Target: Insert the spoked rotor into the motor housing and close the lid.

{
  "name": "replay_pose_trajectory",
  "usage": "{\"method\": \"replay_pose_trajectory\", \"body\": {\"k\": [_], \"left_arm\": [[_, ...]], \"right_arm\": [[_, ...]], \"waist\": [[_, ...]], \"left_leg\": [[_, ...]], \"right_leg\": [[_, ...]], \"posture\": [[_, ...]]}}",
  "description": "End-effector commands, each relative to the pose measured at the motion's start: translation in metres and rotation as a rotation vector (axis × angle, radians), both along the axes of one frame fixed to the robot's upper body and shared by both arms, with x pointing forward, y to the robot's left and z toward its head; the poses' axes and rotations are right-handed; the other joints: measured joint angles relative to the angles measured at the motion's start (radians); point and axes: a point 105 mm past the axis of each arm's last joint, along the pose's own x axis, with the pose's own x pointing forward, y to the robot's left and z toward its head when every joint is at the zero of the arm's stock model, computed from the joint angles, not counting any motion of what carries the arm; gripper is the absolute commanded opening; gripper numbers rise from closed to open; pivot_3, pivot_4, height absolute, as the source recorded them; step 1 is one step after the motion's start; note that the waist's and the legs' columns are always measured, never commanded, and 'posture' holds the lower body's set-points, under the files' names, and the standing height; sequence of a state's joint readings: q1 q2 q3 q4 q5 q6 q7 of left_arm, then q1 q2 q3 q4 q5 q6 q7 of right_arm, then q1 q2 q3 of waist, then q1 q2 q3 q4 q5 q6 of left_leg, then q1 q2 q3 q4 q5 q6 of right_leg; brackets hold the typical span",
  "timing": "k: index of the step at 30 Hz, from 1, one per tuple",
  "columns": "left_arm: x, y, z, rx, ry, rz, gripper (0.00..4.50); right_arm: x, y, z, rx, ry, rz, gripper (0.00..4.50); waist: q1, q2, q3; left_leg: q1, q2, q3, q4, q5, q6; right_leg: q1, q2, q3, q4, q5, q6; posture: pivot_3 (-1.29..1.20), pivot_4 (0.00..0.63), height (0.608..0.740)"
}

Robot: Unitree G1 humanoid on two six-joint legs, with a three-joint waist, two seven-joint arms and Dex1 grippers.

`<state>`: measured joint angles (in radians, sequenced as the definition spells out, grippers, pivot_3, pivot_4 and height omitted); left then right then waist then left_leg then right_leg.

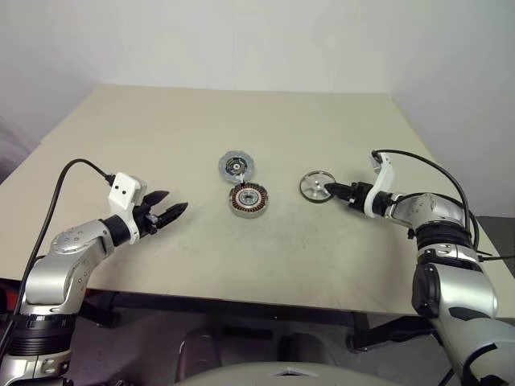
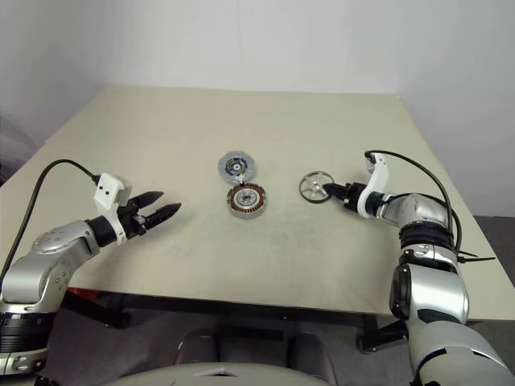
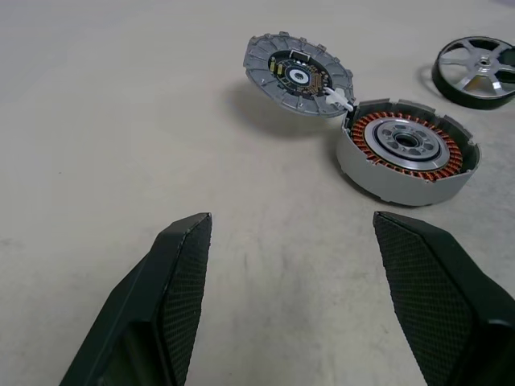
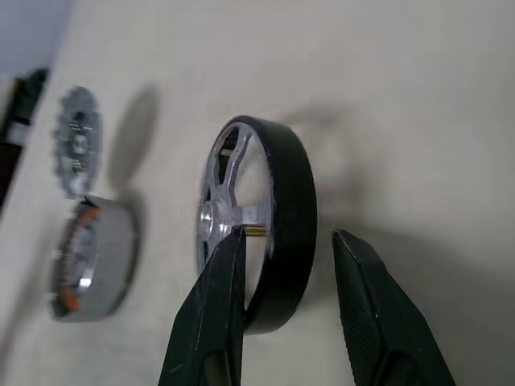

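Right wrist view: the right gripper [image 4: 282,273] straddles the dark rim of the spoked rotor [image 4: 256,221], one finger inside the ring by the hub, the other outside. A gap shows on the outer side, so the jaws are parted around the rim, not yet clamped.

Step in hand, as judged: pickup of the rotor. Insertion and lid closing are not begun.

Left eye view: the rotor lies right of centre on the table [image 1: 241,121], flat, its axle pointing down, no long axis as it is round. The motor housing [image 1: 248,199] sits at frame centre, open face up, copper windings showing. The lid [image 1: 235,166] is just above it in frame, tilted up, joined at one edge by a small white link.

Left gripper [image 1: 165,211] hovers at lower left, wide open and empty, pointed toward the housing.

Next move calls for: closing on the rim, lifting, carrying left, keeping the rotor level over the housing centre.
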<state>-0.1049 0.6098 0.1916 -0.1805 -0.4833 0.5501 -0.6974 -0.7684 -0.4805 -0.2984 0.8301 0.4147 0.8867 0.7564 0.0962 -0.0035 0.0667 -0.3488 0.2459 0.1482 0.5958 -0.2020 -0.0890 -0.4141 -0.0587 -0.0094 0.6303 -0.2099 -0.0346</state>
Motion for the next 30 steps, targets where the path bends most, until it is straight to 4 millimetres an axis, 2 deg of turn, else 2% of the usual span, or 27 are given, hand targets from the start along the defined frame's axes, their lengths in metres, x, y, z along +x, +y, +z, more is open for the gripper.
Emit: {"method": "replay_pose_trajectory", "body": {"k": [1,3,5,8,11,17,19,22,24,28,30], "left_arm": [[0.000,0.000,0.016,0.020,-0.063,-0.014,3.40],[0.000,0.000,0.016,0.024,-0.063,-0.014,3.40],[0.000,0.000,0.016,0.025,-0.064,-0.014,3.40],[0.000,0.001,0.016,0.027,-0.064,-0.013,3.40],[0.000,0.001,0.016,0.026,-0.065,-0.012,3.40],[0.000,0.001,0.016,0.026,-0.064,-0.013,3.40],[0.001,0.001,0.016,0.027,-0.063,-0.014,3.40],[0.002,0.000,0.016,0.028,-0.063,-0.016,3.40],[0.002,0.000,0.016,0.028,-0.064,-0.018,3.40],[0.003,-0.002,0.017,0.029,-0.067,-0.024,3.40],[0.003,-0.003,0.016,0.029,-0.067,-0.027,3.40]], "right_arm": [[0.005,0.009,0.016,0.053,-0.059,0.005,1.87],[0.006,0.013,0.019,0.079,-0.063,-0.003,1.70],[0.008,0.016,0.023,0.102,-0.072,-0.003,1.25],[0.009,0.020,0.028,0.120,-0.079,0.001,0.34],[0.009,0.022,0.030,0.142,-0.081,0.001,0.35],[0.011,0.038,0.058,0.299,-0.102,0.024,0.35],[0.008,0.050,0.065,0.337,-0.093,0.062,0.35],[0.001,0.081,0.071,0.386,-0.057,0.149,0.35],[-0.003,0.094,0.070,0.401,-0.027,0.178,0.35],[-0.011,0.127,0.060,0.413,0.067,0.238,0.35],[-0.012,0.136,0.053,0.400,0.097,0.242,0.35]], "waist": [[0.001,0.000,0.000],[0.001,0.000,0.000],[0.001,0.000,0.000],[0.001,0.000,0.000],[0.001,0.000,0.000],[0.002,0.000,0.000],[0.001,0.000,0.000],[-0.002,0.000,0.000],[-0.001,0.000,0.000],[0.005,0.001,0.000],[0.003,0.001,0.000]], "left_leg": [[0.000,0.000,0.000,0.000,0.000,0.000],[0.000,0.000,0.000,0.000,0.000,0.000],[0.000,0.000,0.000,0.001,0.000,0.000],[0.000,0.000,0.000,0.001,0.000,0.000],[0.000,0.000,0.000,0.001,0.000,-0.001],[0.000,0.000,0.000,0.001,0.001,-0.001],[0.000,0.000,0.000,0.001,0.001,-0.002],[0.000,0.000,0.000,0.000,0.001,-0.003],[0.000,0.000,0.000,0.000,0.002,-0.003],[0.000,0.000,0.000,0.000,0.003,-0.005],[0.000,-0.001,0.000,0.000,0.003,-0.006]], "right_leg": [[0.000,0.000,0.000,0.000,0.000,0.000],[-0.001,0.000,0.000,0.001,0.000,0.000],[-0.001,0.000,0.000,0.001,0.000,0.000],[-0.001,0.000,0.000,0.001,0.000,0.000],[-0.001,0.000,0.000,0.002,0.000,0.000],[-0.003,0.000,0.000,0.002,0.000,0.000],[-0.004,0.000,0.001,0.003,0.000,0.000],[-0.005,0.001,0.001,0.005,0.000,0.000],[-0.006,0.001,0.002,0.007,0.000,0.000],[-0.006,0.000,0.002,0.007,-0.001,0.000],[-0.006,0.000,0.002,0.007,-0.001,0.000]], "posture": [[0.00,0.000,0.740],[0.00,0.000,0.740],[0.00,0.000,0.740],[0.00,0.000,0.740],[0.00,0.000,0.740],[0.00,0.000,0.740],[0.00,0.000,0.740],[0.00,0.000,0.740],[0.00,0.000,0.740],[0.00,0.000,0.740],[0.00,0.000,0.740]]}}
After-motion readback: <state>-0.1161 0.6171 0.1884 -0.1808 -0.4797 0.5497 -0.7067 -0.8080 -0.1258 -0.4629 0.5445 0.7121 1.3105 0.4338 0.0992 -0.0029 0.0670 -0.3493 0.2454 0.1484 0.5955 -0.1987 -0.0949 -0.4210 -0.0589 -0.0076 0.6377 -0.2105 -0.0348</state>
